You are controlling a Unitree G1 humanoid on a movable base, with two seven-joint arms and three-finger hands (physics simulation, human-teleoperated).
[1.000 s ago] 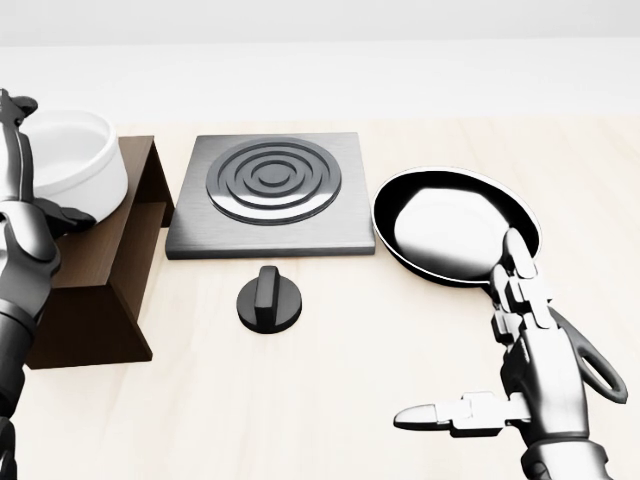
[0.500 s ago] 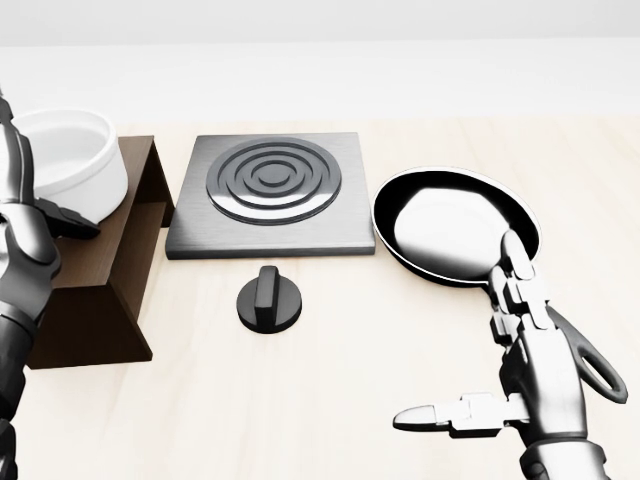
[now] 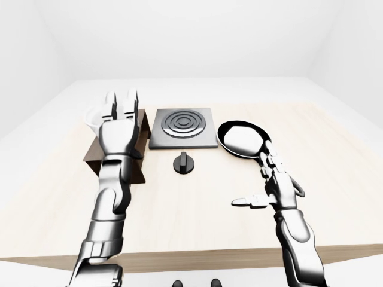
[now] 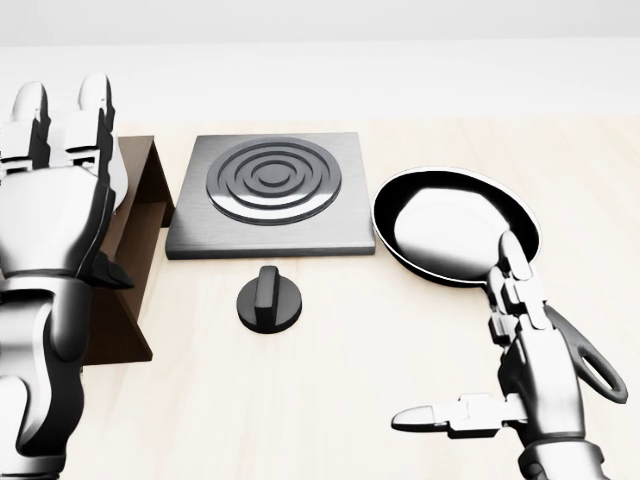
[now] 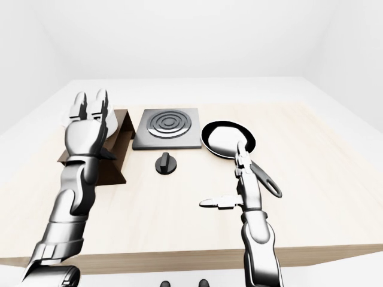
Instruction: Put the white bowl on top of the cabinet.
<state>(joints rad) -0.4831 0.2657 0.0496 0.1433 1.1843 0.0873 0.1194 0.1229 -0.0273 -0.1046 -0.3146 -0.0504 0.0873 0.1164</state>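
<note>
Bowl (image 5: pixel 109 121), white, sits on the dark brown cabinet (image 5: pixel 114 156), mostly hidden behind the raised left robot hand (image 4: pixel 55 190), whose fingers are spread open and hold nothing. To that hand's right on the worktop (image 3: pixel 197 209) lie a square hotplate (image 4: pixel 271 194) and a black knob (image 4: pixel 268 298). The right robot hand (image 4: pixel 520 375), open and empty, hovers over the frying pan's (image 4: pixel 455 225) handle.

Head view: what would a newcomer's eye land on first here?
The left hand fills the head view's left side, open fingers raised in front of the white bowl on the brown cabinet, hiding most of it. At lower right the right hand hangs open beside the black frying pan.
</note>
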